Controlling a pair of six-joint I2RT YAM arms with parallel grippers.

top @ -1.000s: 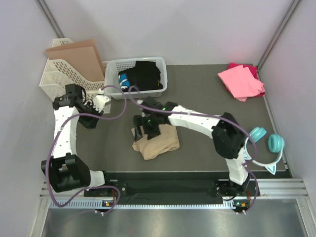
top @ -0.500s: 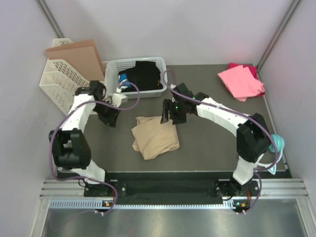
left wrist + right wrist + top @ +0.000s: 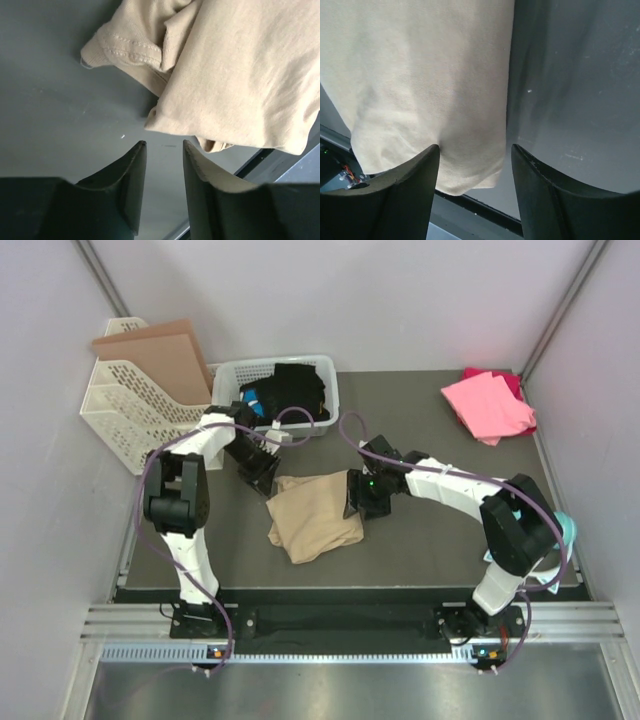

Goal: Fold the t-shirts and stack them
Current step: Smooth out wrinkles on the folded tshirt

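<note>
From above, the tan t-shirt [image 3: 315, 517] lay folded into a rough bundle on the dark tabletop [image 3: 420, 550]. The left gripper [image 3: 262, 473] sat low at the shirt's far left corner, and the right gripper [image 3: 360, 498] was at its far right edge; whether either touched the cloth could not be told from that view. The pink t-shirt [image 3: 488, 406] lay over a magenta t-shirt [image 3: 512, 380] well apart from the tan t-shirt, far off to its right at the back. A white basket [image 3: 226, 390] holding dark cloth stood behind the tan t-shirt. In the left wrist view, the left gripper [image 3: 163, 145] was slightly parted with only bare tabletop [image 3: 60, 110] showing in the narrow gap, holding nothing; the tan t-shirt [image 3: 240, 75] lay just beyond its fingertips, a stitched hem poking out at the shirt's corner. In the right wrist view, the right gripper [image 3: 475, 150] stood widely parted and gripped nothing; the tan t-shirt [image 3: 420, 75] filled the left of the view, its straight edge running down into the gap between the fingers, with tabletop [image 3: 570, 90] beside that edge.
</note>
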